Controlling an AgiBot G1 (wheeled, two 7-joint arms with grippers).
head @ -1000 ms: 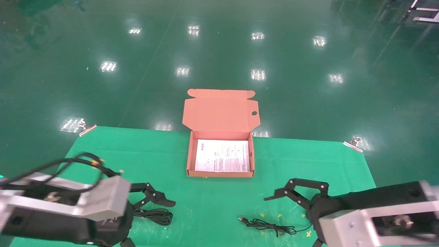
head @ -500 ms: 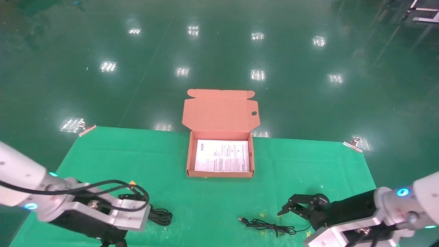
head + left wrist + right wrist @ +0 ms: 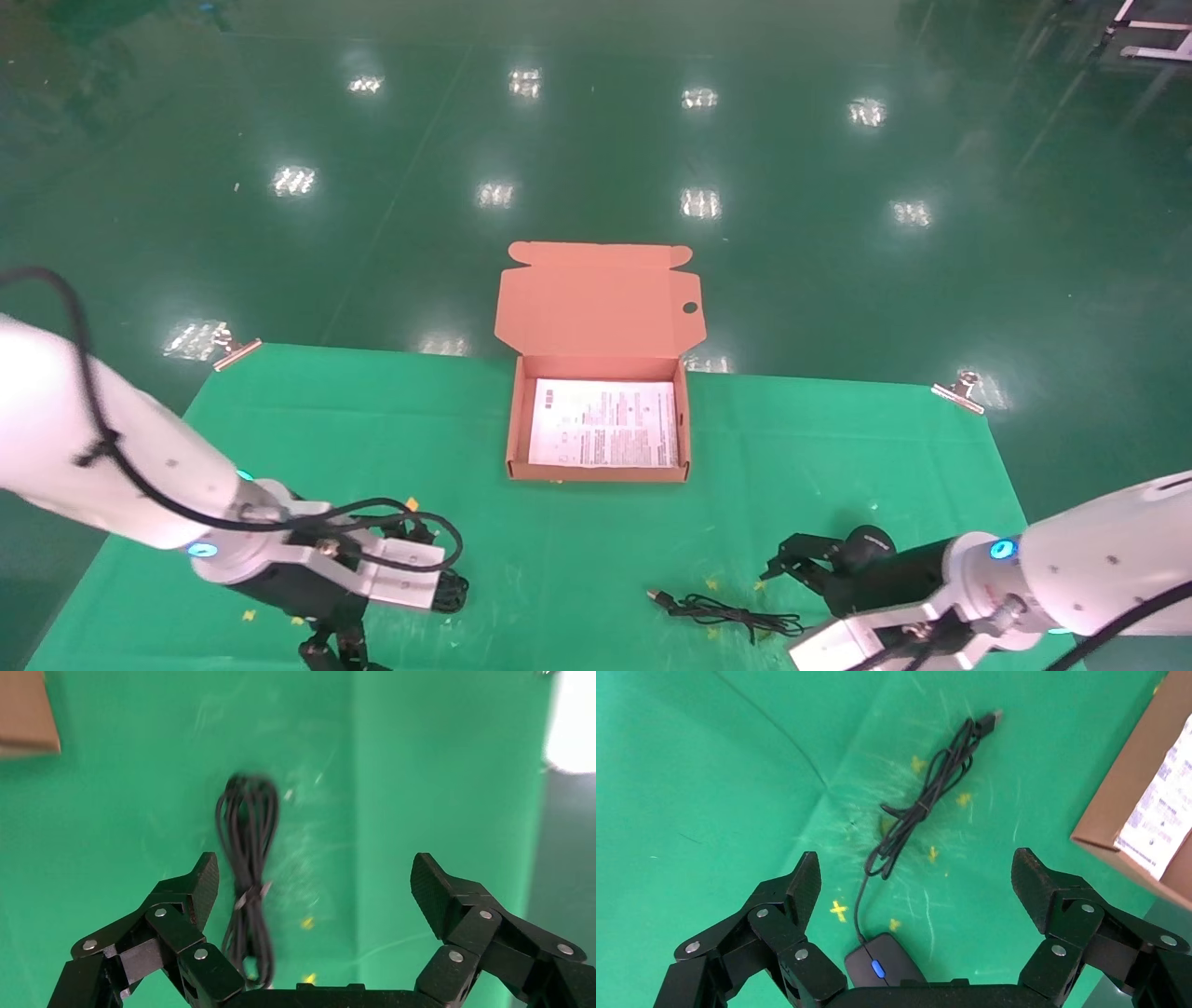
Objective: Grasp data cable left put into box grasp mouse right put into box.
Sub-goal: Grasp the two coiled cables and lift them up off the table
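Note:
The data cable [image 3: 247, 874], a thin black oval bundle, lies on the green cloth; only its end shows in the head view [image 3: 453, 592]. My left gripper [image 3: 316, 881] is open above it, with the bundle close to one finger. The black mouse [image 3: 877, 966] with its blue light lies just under my right gripper [image 3: 916, 881], which is open and empty. The mouse's cord [image 3: 726, 612] runs left to a USB plug [image 3: 656, 595]. The salmon-orange box [image 3: 510, 438] stands open at the table's middle back, its lid [image 3: 601, 298] upright.
A white printed sheet [image 3: 603, 422] lies flat in the box. The green cloth [image 3: 372, 429] is held by metal clips at the back left [image 3: 237, 349] and back right [image 3: 959, 390] corners. Small yellow marks dot the cloth near the cord.
Both arms have swung down and tilted toward the table. The left gripper has come over the data cable and the right over the mouse. Both stay open.

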